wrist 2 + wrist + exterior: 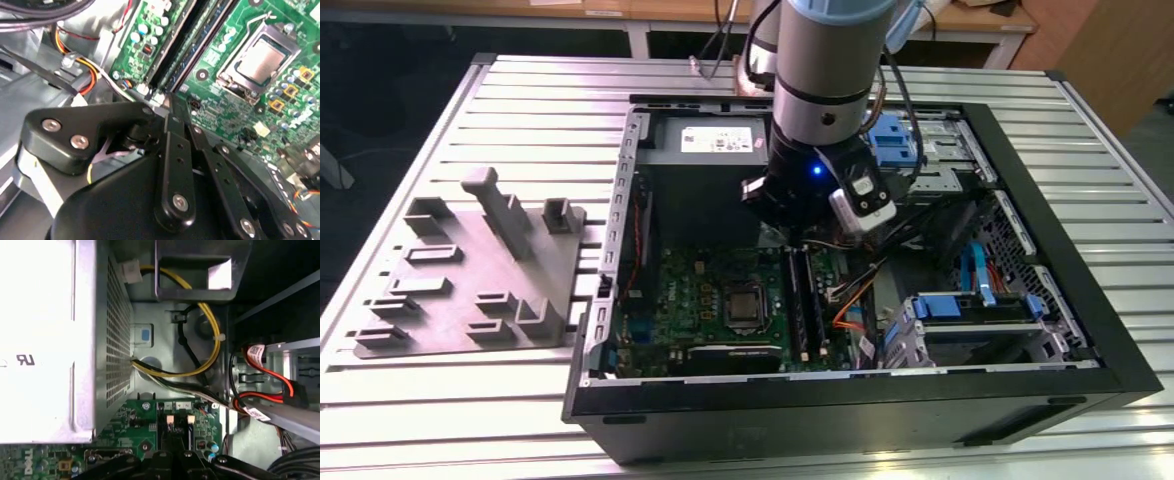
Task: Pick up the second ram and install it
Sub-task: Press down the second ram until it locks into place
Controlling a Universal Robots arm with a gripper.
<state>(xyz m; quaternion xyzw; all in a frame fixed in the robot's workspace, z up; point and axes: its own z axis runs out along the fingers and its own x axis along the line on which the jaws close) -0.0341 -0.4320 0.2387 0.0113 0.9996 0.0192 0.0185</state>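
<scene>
- Slatted aluminium table (480,110) carries an open black PC case (1107,340); a grey fixture block (467,275) sits beside it at the exterior view's left.
- Arm reaches down into the case, gripper (797,240) over the green motherboard (687,300), at the RAM slots (803,300) beside the CPU socket (744,310).
- Second wrist view: fingers (175,140) drawn close together, tips at the slot ends.
- Second ram: not held; cannot tell whether it is already seated.
- Grey power supply (45,340) sits behind the board.
</scene>
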